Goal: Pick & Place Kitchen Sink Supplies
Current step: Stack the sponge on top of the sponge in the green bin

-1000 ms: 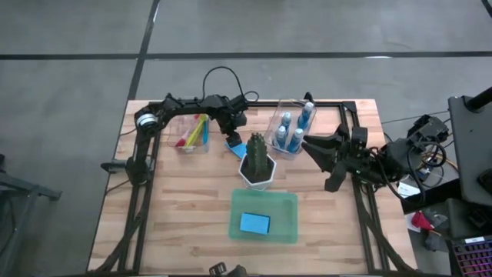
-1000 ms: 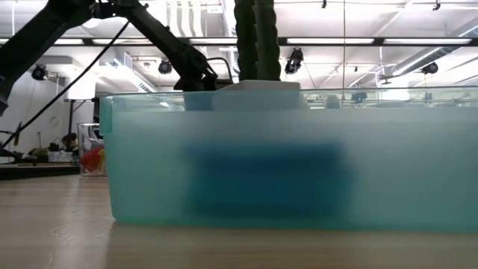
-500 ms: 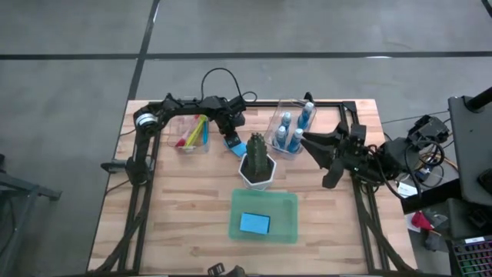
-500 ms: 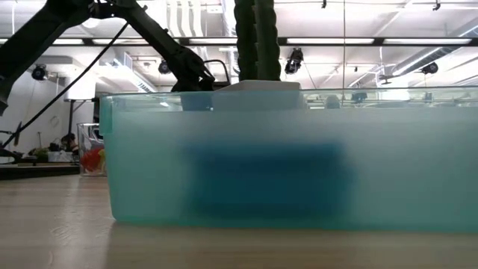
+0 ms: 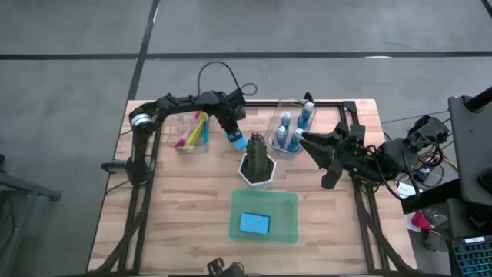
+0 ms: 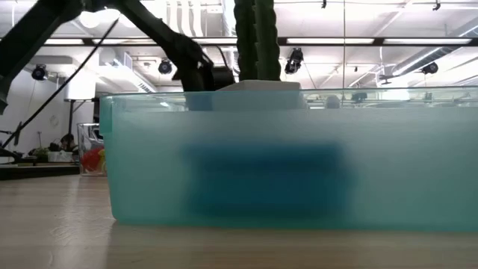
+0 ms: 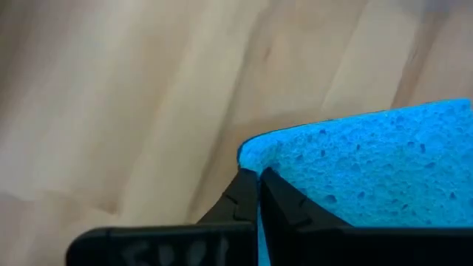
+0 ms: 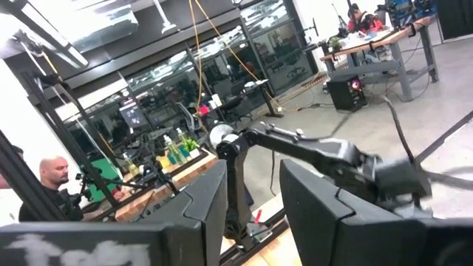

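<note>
My left gripper (image 5: 232, 134) (image 7: 259, 193) is shut on a blue sponge (image 5: 238, 142) (image 7: 369, 170) over the wood between the brush bin and the plant. A second blue sponge (image 5: 254, 223) (image 6: 265, 179) lies flat in the green tray (image 5: 238, 201). Small bottles of blue liquid (image 5: 286, 132) stand in a clear bin at the far side. Yellow, red and blue brushes (image 5: 195, 132) lean in another clear bin. My right gripper (image 5: 306, 140) (image 8: 251, 199) is open beside the bottle bin, with nothing between its fingers. My left gripper pinches the sponge's edge next to a corner (image 7: 255, 159) between its two fingers (image 7: 240, 198), which have squeezed it thin. The fingers come from above, slanting down. Whether the sponge's other end rests on the table I cannot tell.
A dark green plant in a white pot (image 5: 257, 161) (image 6: 254, 37) stands right next to the held sponge, between it and the tray. The green tray's wall (image 6: 149, 164) fills the low view. Bare wood lies at the table's near left.
My left gripper has turned a little above the blue sponge and taken hold of it. The sponge has shifted slightly toward the table's far edge.
</note>
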Tool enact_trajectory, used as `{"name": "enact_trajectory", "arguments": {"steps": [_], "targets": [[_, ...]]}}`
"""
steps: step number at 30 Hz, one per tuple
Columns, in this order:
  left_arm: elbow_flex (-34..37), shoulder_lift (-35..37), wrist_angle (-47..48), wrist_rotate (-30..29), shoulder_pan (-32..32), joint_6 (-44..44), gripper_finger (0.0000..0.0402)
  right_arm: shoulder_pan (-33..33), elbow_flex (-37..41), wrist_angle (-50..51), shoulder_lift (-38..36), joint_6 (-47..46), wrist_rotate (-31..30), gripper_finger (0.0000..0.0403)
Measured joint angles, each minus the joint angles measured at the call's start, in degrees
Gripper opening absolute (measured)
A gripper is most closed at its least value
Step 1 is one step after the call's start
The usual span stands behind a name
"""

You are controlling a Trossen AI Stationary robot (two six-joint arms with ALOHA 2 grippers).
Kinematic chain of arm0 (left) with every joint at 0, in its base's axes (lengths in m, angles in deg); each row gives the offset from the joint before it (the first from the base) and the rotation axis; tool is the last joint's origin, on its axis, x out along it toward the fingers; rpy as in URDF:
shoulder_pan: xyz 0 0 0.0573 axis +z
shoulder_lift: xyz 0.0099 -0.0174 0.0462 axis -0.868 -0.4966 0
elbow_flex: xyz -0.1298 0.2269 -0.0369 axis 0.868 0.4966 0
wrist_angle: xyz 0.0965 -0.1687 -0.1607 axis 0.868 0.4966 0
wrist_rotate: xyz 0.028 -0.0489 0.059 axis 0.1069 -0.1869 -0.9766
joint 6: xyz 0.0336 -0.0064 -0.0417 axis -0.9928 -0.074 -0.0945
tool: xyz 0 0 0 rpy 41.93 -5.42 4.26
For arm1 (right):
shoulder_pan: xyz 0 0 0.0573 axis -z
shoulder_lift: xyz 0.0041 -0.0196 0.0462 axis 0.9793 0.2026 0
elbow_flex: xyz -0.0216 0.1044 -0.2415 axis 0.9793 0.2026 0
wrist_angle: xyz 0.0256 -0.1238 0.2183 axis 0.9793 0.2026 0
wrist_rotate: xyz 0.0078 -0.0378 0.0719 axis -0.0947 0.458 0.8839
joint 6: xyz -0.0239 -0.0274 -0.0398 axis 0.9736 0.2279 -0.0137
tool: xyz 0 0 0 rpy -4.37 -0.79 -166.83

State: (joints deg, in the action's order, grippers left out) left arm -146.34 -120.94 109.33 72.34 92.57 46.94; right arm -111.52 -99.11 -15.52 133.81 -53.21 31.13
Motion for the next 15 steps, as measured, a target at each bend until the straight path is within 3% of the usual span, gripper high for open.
{"name": "enact_trajectory", "arguments": {"steps": [9, 15], "targets": [[-4.55, 7.74, 1.21, -3.27, 1.79, 0.17, 0.0000, 0.00, 0.01, 0.01, -0.01, 0.48, 0.01, 0.0123], [-5.85, 15.17, 0.73, -8.91, 2.20, 1.47, 0.0000, 0.17, 0.01, -0.11, -0.02, 1.72, -0.08, 0.0123]]}}
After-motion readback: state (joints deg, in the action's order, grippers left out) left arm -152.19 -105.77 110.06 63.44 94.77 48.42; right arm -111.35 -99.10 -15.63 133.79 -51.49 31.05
